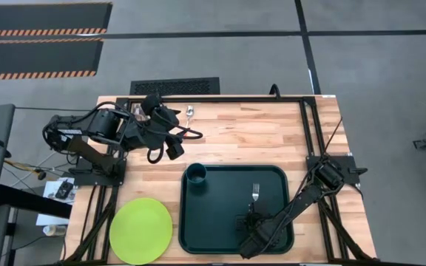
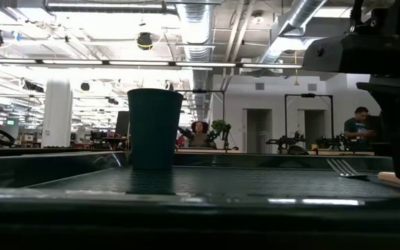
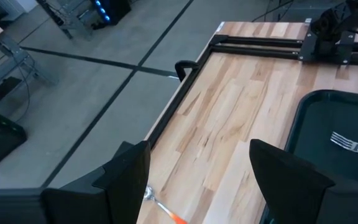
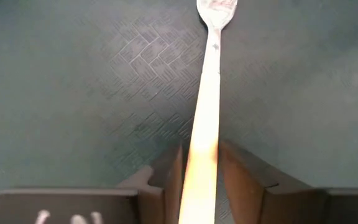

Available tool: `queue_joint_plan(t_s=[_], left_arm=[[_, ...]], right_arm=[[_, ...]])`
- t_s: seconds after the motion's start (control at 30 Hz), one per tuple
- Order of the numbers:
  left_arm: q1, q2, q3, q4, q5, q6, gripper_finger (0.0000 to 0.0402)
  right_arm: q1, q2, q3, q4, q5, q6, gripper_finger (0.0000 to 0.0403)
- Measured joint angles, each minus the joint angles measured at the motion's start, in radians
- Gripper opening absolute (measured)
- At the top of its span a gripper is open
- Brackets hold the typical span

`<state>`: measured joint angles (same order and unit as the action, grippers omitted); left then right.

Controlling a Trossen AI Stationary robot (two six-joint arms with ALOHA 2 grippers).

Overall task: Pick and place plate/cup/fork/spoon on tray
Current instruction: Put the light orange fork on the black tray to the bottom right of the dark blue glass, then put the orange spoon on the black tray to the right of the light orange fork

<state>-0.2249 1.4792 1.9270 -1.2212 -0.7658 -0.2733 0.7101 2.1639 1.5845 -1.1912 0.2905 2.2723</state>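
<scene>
The fork (image 4: pixel 207 112), lying loose between the right gripper (image 4: pixel 202 180) fingers on the tray (image 1: pixel 220 229), could skid if bumped.

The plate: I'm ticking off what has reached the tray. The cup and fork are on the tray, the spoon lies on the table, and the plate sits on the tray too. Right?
Not quite. The high view shows the plate on the bare table, left of the tray, not on it. The cup and fork are on the tray, and the spoon lies on the table.
</scene>
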Motion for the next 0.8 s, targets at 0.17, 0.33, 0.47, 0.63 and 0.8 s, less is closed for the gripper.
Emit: queue_joint_plan(t_s=[0.17, 0.33, 0.47, 0.63, 0.8], left_arm=[[0.000, 0.000, 0.000, -0.002, 0.000, 0.000, 0.0263], [0.026, 0.000, -0.001, -0.037, -0.005, 0.003, 0.0263], [0.108, -0.033, -0.099, -0.035, 0.017, -0.038, 0.0263], [0.245, -0.175, -0.428, 0.109, 0.037, -0.095, 0.0263], [0.465, -0.347, -0.847, 0.528, 0.293, -0.050, 0.0259]], right_arm=[[0.000, 0.000, 0.000, -0.001, 0.003, -0.003, 0.0192], [0.002, -0.024, 0.015, -0.028, 0.063, -0.018, 0.0221], [0.005, -0.067, 0.065, -0.108, 0.165, -0.028, 0.0223], [0.014, -0.091, 0.129, -0.196, 0.237, -0.056, 0.0213], [0.031, -0.098, 0.185, -0.253, 0.275, -0.079, 0.0204]])
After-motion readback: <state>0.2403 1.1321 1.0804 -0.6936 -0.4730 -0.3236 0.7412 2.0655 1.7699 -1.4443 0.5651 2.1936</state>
